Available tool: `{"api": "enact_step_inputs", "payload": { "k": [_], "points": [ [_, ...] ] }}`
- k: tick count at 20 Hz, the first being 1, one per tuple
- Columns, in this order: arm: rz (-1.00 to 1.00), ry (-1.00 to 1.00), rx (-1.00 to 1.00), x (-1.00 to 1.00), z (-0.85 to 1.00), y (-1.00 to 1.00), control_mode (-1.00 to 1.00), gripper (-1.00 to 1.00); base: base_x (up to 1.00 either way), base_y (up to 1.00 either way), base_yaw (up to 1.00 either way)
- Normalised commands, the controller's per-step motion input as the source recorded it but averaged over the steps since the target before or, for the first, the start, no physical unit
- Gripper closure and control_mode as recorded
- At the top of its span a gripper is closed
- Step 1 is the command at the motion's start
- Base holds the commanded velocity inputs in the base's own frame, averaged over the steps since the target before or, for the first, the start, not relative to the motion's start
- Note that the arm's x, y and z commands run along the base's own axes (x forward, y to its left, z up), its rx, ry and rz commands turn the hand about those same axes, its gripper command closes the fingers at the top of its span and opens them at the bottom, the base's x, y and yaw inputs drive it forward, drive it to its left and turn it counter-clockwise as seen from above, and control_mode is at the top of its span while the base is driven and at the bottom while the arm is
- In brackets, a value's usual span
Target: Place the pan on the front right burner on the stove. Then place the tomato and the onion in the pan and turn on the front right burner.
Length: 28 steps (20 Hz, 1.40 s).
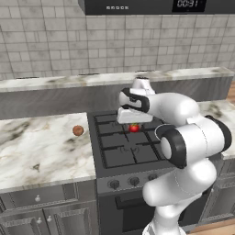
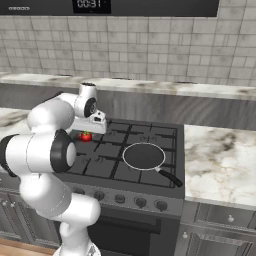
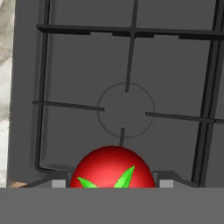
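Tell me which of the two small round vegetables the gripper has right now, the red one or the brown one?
The tomato: glossy red, green-topped, held in the gripper above the stove. The dull brown onion sits alone on the counter.

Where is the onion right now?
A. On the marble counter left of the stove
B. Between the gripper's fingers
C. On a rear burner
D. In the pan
A: the onion lies on the marble counter left of the stove, while the pan sits empty.

Marble counter (image 1: 41,151), tiled wall (image 1: 55,41), microwave w/ clock (image 2: 90,5) overhead.
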Motion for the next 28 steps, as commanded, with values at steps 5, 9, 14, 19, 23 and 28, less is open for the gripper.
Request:
{"api": "enact_step_inputs", "payload": {
  "k": [5, 9, 14, 19, 23, 28],
  "points": [
    [0.0, 0.0, 0.0, 0.0, 0.0, -0.6, -1.0, 1.0, 0.0, 0.0, 0.0],
    [0.0, 0.0, 0.0, 0.0, 0.0, -0.61, -1.0, 1.0, 0.0, 0.0, 0.0],
    [0.0, 0.0, 0.0, 0.0, 0.0, -0.58, -1.0, 1.0, 0.0, 0.0, 0.0],
    [0.0, 0.0, 0.0, 0.0, 0.0, -0.56, -1.0, 1.0, 0.0, 0.0, 0.0],
    [0.0, 0.0, 0.0, 0.14, 0.0, -0.53, -1.0, 1.0, 0.0, 0.0, 0.0],
    [0.0, 0.0, 0.0, 0.19, 0.0, -0.46, -1.0, 1.0, 0.0, 0.0, 0.0]
  ]
}}
